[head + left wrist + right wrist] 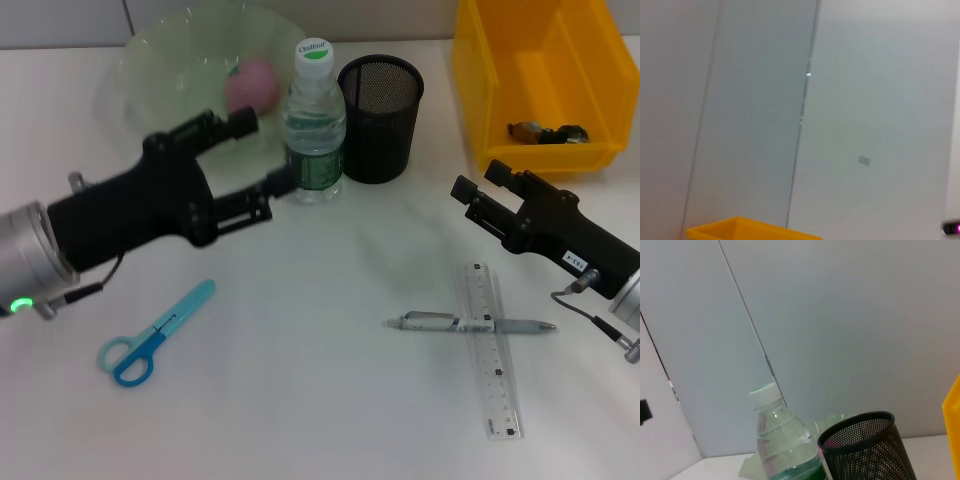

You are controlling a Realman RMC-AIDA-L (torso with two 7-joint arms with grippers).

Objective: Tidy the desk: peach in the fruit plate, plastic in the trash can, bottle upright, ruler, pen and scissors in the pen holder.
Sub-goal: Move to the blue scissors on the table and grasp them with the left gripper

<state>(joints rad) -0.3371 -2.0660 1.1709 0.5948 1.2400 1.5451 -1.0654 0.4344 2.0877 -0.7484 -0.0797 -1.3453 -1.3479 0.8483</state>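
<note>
While the bottle [314, 122] stands upright, its cap lettering too small to read, the left gripper [258, 155] gapes empty just beside it. Ruler [491, 348] crosses pen [470, 323] on open table [320, 400] near the right gripper [478, 195], whose fingers are part open and empty.

The peach [252, 84] is pink, lying in a pale green translucent fruit plate [150, 60]. The bottle [314, 125] is clear plastic with a white cap bearing a green spot and a green label band low on its body. The pen holder [381, 118] is black mesh. The trash can [545, 80] is bright yellow, with dark scraps inside. The scissors [155, 334] have light blue blades and darker blue handles. The pen [470, 323] is silver-grey; the ruler [491, 350] is clear with black markings. The table [320, 400] is white. Both hands, left hand [262, 152] and right hand [482, 186], are black
</note>
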